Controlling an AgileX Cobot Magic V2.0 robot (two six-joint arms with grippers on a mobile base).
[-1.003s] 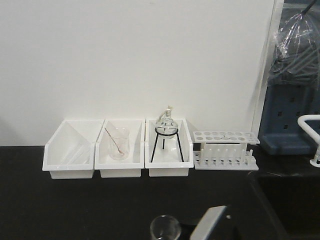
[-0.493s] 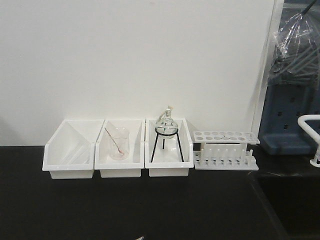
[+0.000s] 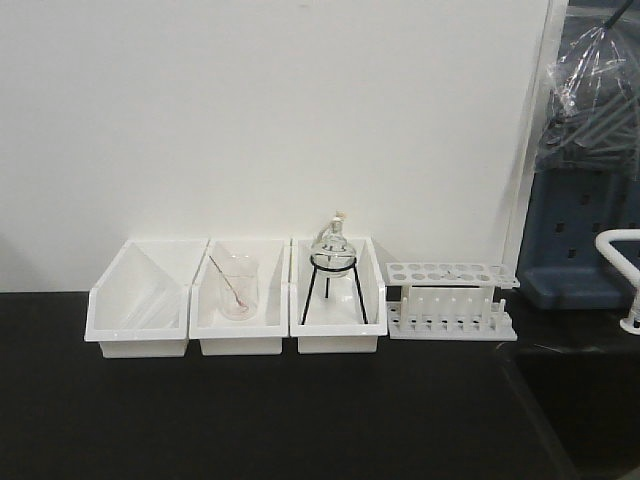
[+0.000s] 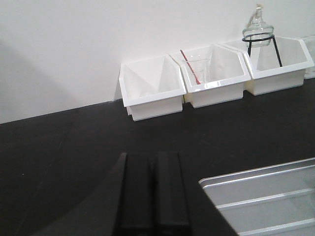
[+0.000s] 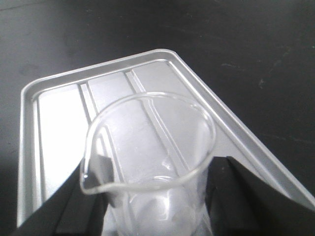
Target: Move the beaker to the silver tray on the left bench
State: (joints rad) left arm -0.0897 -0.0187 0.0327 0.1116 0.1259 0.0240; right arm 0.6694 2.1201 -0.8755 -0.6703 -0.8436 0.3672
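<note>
Gone from front view, right claw (image 5: pixel 150 206) grips beaker (image 5: pixel 147 162) above silver tray (image 5: pixel 59 118) — left claw (image 4: pixel 152 196) closed.

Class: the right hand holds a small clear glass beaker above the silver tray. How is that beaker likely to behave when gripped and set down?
The beaker looks like thin, clear glass, so probably rigid but fragile if squeezed or dropped. Its smooth wall may slip between the right hand's dark fingers. It appears empty, so likely light, and could tip on the silver tray's ridges.

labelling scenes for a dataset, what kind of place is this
Most likely a chemistry lab bench: a round-bottom flask on a black stand, a white test tube rack, and a clear beaker held in the right gripper over a silver tray.
</note>
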